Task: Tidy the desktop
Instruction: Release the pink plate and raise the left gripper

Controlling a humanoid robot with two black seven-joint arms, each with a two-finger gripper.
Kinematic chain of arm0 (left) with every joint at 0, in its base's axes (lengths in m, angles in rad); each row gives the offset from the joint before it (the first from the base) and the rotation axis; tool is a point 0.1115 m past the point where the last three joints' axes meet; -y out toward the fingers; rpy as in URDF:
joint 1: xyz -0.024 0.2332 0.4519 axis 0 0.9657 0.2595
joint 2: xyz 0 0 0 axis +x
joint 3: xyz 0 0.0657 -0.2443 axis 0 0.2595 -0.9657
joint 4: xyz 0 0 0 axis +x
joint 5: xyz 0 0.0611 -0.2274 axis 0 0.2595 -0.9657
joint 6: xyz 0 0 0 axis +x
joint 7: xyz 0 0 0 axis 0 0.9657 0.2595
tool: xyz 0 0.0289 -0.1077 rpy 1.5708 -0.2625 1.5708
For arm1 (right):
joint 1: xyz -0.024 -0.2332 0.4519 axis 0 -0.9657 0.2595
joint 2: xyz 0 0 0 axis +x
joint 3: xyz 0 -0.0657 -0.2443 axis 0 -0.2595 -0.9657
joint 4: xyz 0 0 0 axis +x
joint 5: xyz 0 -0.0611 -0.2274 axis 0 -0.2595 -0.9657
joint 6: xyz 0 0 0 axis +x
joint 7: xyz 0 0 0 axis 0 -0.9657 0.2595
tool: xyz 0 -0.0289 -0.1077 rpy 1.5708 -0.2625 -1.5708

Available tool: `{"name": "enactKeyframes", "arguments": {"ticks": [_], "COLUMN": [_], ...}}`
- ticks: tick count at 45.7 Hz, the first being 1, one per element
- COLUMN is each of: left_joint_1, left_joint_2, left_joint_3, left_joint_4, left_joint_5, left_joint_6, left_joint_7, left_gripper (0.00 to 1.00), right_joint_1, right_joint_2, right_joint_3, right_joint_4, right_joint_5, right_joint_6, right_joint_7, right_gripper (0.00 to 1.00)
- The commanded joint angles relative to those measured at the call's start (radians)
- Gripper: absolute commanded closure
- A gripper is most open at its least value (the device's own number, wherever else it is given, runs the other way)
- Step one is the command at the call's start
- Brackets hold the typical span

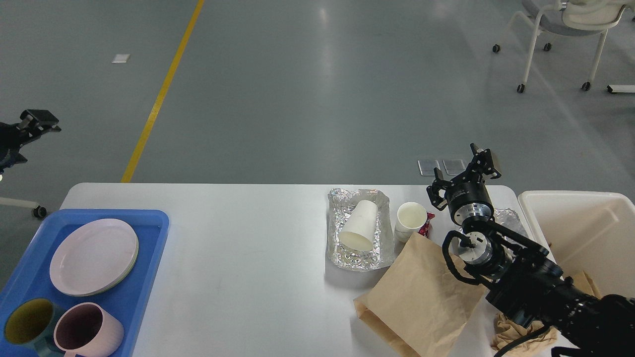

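Rubbish clusters beside the cream bin (575, 223) on the desktop (238, 258) for binning; my right gripper (464, 173) hovers there, fingers spread, empty

My right gripper (464, 171) hangs with fingers spread above the desktop (248, 248), near an upright paper cup (410, 220). Another cup (358, 225) lies tipped in a foil tray (359, 259) — a brown paper bag (421, 292) alongside. My left gripper (34, 121) sits far left — too dark to read.
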Motion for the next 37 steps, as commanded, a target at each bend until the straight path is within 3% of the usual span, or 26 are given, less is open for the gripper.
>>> {"name": "enactKeyframes", "arguments": {"ticks": [1, 6, 13, 16, 19, 29, 32, 37], "left_joint_1": [0.007, 0.082, 0.208, 0.228, 0.244, 0.267, 0.277, 0.279], "left_joint_2": [0.041, 0.040, 0.003, -0.010, -0.020, -0.126, -0.143, -0.184], "left_joint_3": [-0.160, -0.336, -0.724, -0.856, -0.948, -1.140, -1.172, -1.250], "left_joint_4": [0.008, 0.020, 0.026, 0.032, 0.032, 0.028, 0.028, 0.028], "left_joint_5": [-0.003, -0.010, -0.009, -0.009, -0.007, -0.024, -0.029, -0.064], "left_joint_6": [0.018, 0.078, 0.167, 0.178, 0.176, 0.181, 0.185, 0.210], "left_joint_7": [-0.053, -0.122, -0.263, -0.323, -0.352, -0.336, -0.287, -0.159], "left_gripper": [0.05, 0.05, 0.05, 0.05, 0.05, 0.05, 0.05, 0.05], "right_joint_1": [0.000, 0.000, 0.000, 0.000, 0.000, 0.000, 0.000, 0.000], "right_joint_2": [0.000, 0.000, 0.000, 0.000, 0.000, 0.000, 0.000, 0.000], "right_joint_3": [0.000, 0.000, 0.000, 0.000, 0.000, 0.000, 0.000, 0.000], "right_joint_4": [0.000, 0.000, 0.000, 0.000, 0.000, 0.000, 0.000, 0.000], "right_joint_5": [0.000, 0.000, 0.000, 0.000, 0.000, 0.000, 0.000, 0.000], "right_joint_6": [0.000, 0.000, 0.000, 0.000, 0.000, 0.000, 0.000, 0.000], "right_joint_7": [0.000, 0.000, 0.000, 0.000, 0.000, 0.000, 0.000, 0.000], "right_gripper": [0.00, 0.00, 0.00, 0.00, 0.00, 0.00, 0.00, 0.00]}}
